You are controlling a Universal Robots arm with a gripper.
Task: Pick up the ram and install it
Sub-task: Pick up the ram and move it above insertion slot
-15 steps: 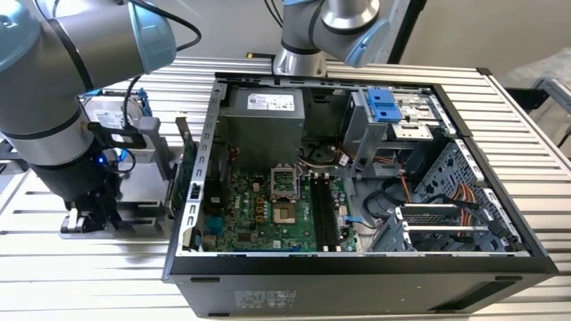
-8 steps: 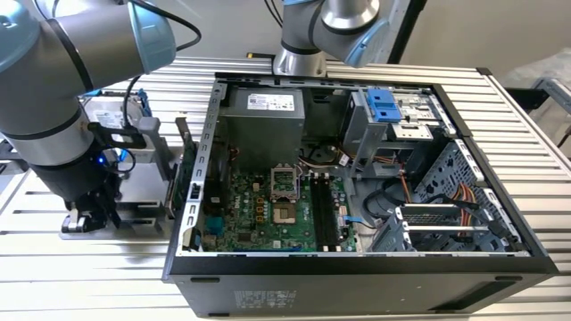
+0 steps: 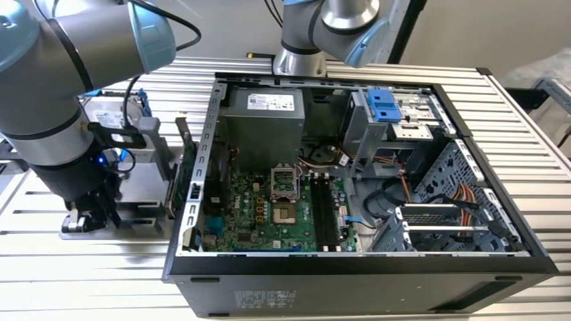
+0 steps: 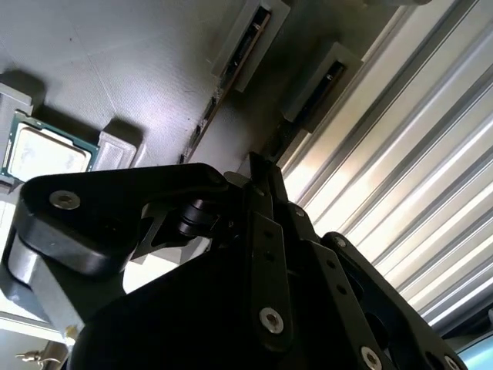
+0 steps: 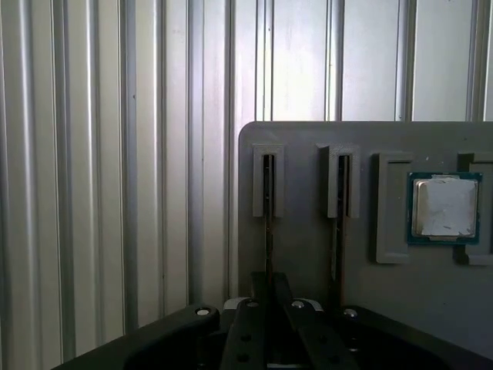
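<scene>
Ribbed aluminium table (image 5: 92, 193) lies under a grey tray (image 5: 400, 301). On that tray the ram (image 5: 267, 223) stands on edge, one end in a slotted holder (image 5: 267, 166). My claw (image 5: 267, 277) is clenched on the ram near its middle, with fingers (image 5: 248, 324) drawn close against its two flat sides. The second wrist view shows the same pinch, with my claw (image 4: 258, 166) at the middle of the ram (image 4: 209, 108). Just beside the ram and parallel to it, a second stick (image 5: 337, 223) stands in its own holder. Past that, a processor (image 5: 444, 206) lies flat in a recess of the tray. In the exterior view my claw (image 3: 87, 221) points down at the tray (image 3: 134, 200) on the exterior view's left. The open case (image 3: 357, 274) with its board (image 3: 267, 214) sits to the exterior view's right, apart from the ram.
</scene>
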